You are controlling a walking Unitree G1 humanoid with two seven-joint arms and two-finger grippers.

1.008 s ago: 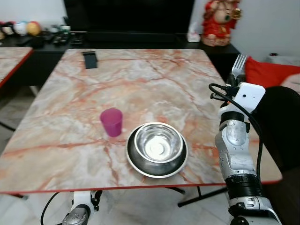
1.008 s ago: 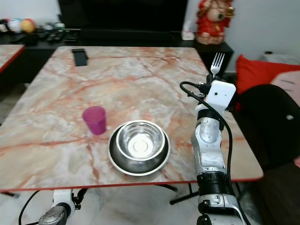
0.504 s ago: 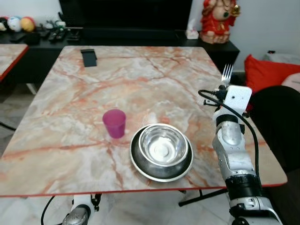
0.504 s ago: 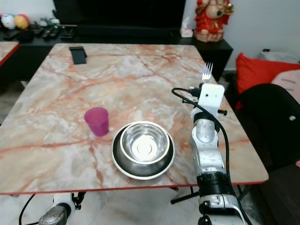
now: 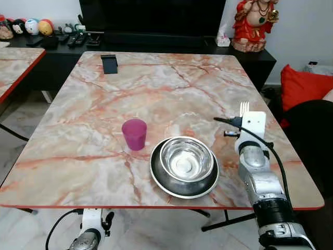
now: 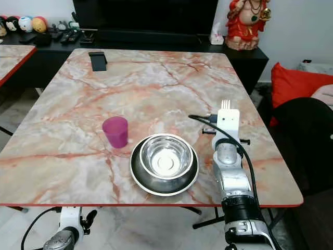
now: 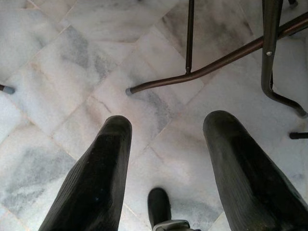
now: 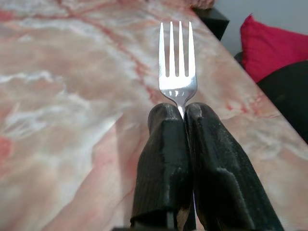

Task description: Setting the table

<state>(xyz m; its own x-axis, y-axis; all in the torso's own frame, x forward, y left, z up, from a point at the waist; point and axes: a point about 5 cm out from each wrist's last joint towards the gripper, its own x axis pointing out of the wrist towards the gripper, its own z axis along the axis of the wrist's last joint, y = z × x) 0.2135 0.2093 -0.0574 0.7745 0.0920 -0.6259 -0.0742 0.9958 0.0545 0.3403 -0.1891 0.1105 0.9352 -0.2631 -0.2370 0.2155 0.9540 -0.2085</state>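
A steel bowl (image 5: pixel 187 159) sits inside a dark plate (image 5: pixel 161 177) near the front edge of the marble table (image 5: pixel 104 104). A pink cup (image 5: pixel 135 134) stands just left of them. My right gripper (image 8: pixel 184 113) is shut on a silver fork (image 8: pixel 177 67), tines pointing away over the table, just right of the bowl. In the eye views the fork's tines (image 5: pixel 243 108) stick up above the white wrist. My left gripper (image 7: pixel 166 139) hangs open under the table, above the tiled floor.
A black phone (image 5: pixel 109 63) lies at the table's far left. A red figurine (image 5: pixel 254 23) and a dark TV unit stand behind. A red cushion (image 5: pixel 302 86) and a black chair sit to the right. Another table (image 5: pixel 15 62) is at left. Metal table legs (image 7: pixel 216 67) cross the floor.
My right arm has come down and toward the table with the fork, now low beside the bowl. The camera view has also shifted.
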